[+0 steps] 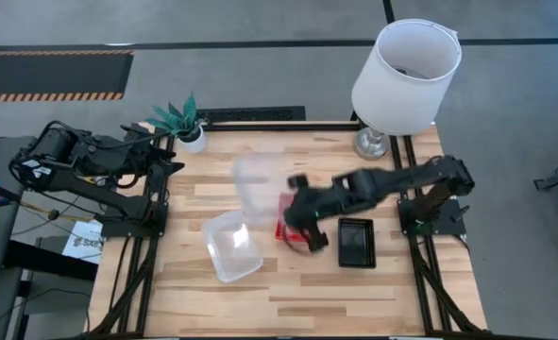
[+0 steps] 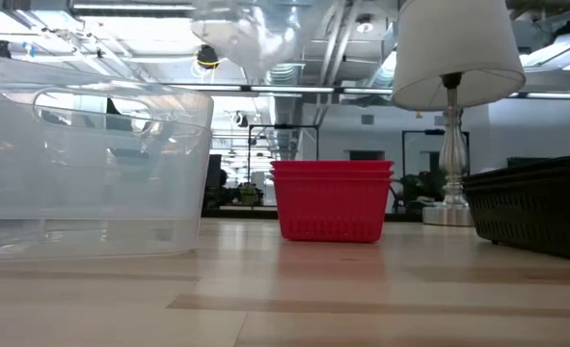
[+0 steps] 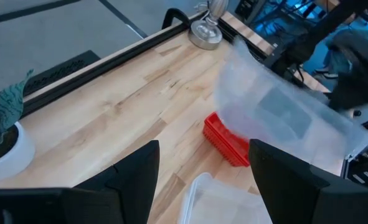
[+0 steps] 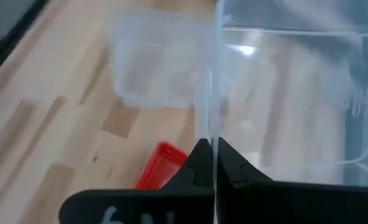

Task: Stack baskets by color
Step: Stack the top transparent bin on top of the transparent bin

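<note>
Wooden table (image 1: 373, 293), right hand (image 4: 213, 163) pinched tight on clear basket (image 4: 289, 99) wall (lifted above red baskets (image 1: 284, 229)), left hand (image 3: 202, 180) parted, empty

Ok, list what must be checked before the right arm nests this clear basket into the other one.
1. Grip: the right gripper is shut on one wall of the lifted clear basket: ok.
2. Target: the clear basket on the table lies open side up with nothing in it: ok.
3. Alignment: in the high view the lifted basket hangs beside the target, not over it: not ok.
4. Clearance over the red baskets under the right arm: ok.
5. Left gripper is open and back at the table's left side, off the path: ok.
</note>
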Available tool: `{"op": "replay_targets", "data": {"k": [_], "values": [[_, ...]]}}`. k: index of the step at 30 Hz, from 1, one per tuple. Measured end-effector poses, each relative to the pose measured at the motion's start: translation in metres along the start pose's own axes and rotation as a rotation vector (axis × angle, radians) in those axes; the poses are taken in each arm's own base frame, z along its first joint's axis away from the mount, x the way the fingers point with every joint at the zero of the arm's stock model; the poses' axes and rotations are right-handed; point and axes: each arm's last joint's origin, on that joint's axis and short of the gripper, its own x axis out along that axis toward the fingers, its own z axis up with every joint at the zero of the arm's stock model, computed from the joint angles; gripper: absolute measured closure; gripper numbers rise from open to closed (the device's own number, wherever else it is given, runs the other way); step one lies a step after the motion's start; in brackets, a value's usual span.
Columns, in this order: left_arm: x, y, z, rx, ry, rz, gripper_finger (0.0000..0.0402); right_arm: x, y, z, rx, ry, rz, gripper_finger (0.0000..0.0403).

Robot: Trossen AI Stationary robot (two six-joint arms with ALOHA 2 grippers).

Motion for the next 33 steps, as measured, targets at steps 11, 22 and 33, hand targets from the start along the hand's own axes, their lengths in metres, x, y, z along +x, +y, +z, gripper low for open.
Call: {"op": "replay_targets", "data": {"k": [11,22,33], "values": [[0.000,0.000,0.000,-0.045,-0.006,0.006,0.0168,0.045,0.062,0.020,-0.345,-0.031,-0.001,0.0401],[0.000,0.000,0.000,-0.057,-0.008,0.008,0.0168,0.090,0.067,0.039,-0.294,-0.064,-0.042,0.0400],[0.000,0.000,0.000,-0.055,-0.008,0.008,0.0168,0.135,0.076,0.029,-0.213,0.031,0.001,0.0397]]}}
